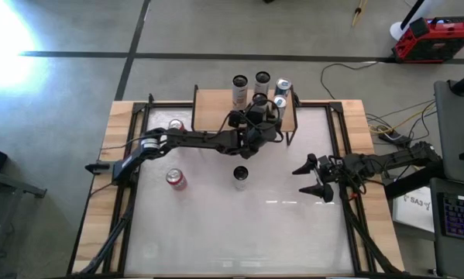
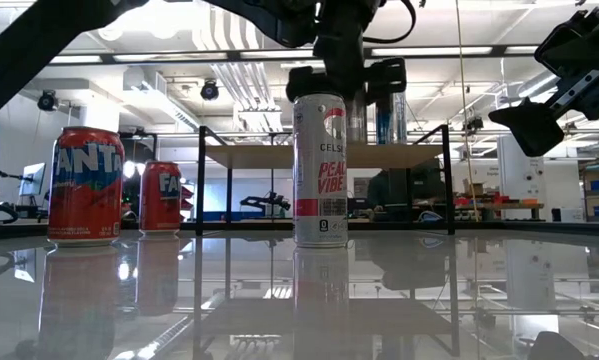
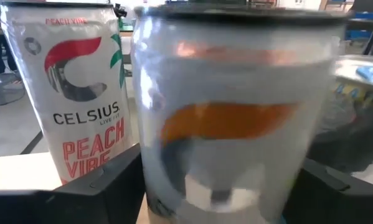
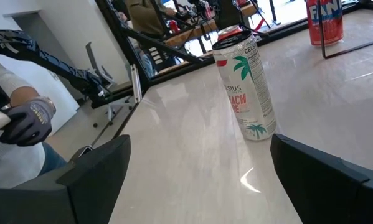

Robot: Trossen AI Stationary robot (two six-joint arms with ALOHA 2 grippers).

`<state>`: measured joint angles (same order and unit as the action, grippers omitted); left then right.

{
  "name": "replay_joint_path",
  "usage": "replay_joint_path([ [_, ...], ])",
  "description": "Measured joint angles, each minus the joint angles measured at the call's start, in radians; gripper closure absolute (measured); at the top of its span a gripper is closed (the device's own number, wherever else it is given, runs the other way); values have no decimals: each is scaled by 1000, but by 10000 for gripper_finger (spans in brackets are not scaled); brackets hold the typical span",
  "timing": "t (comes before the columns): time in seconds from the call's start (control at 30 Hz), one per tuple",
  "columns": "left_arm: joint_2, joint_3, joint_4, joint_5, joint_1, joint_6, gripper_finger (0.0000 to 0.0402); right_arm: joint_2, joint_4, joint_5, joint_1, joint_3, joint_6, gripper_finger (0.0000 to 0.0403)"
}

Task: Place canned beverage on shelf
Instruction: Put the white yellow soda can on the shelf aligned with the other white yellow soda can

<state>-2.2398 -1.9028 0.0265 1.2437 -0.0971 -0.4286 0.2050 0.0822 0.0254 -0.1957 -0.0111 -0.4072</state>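
Note:
The shelf (image 1: pixel 213 110) stands at the table's far edge, its tan top (image 2: pixel 269 156) carrying several tall cans (image 1: pixel 262 79). My left gripper (image 1: pixel 261 108) reaches level over the shelf's right half. A white can with an orange mark (image 3: pixel 230 124) stands close in front of it, between its two sides. A Celsius can (image 3: pixel 80 93) stands on the shelf beside that one. Another Celsius can (image 1: pixel 240 176) stands upright on the white tabletop. My right gripper (image 1: pixel 307 177) hovers open to its right, holding nothing.
Two red Fanta cans stand on the table's left half, one near the shelf's left leg (image 1: pixel 176 124) and one nearer the middle (image 1: pixel 176 179). The shelf's left end is bare. A person's gloved hand (image 4: pixel 30 121) shows beyond the table.

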Motion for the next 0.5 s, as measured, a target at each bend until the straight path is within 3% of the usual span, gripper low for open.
replay_joint_path([
  [0.5, 5, -1, 0, 76, 22, 27, 59, 0, 0, 0, 0, 0, 0, 33],
])
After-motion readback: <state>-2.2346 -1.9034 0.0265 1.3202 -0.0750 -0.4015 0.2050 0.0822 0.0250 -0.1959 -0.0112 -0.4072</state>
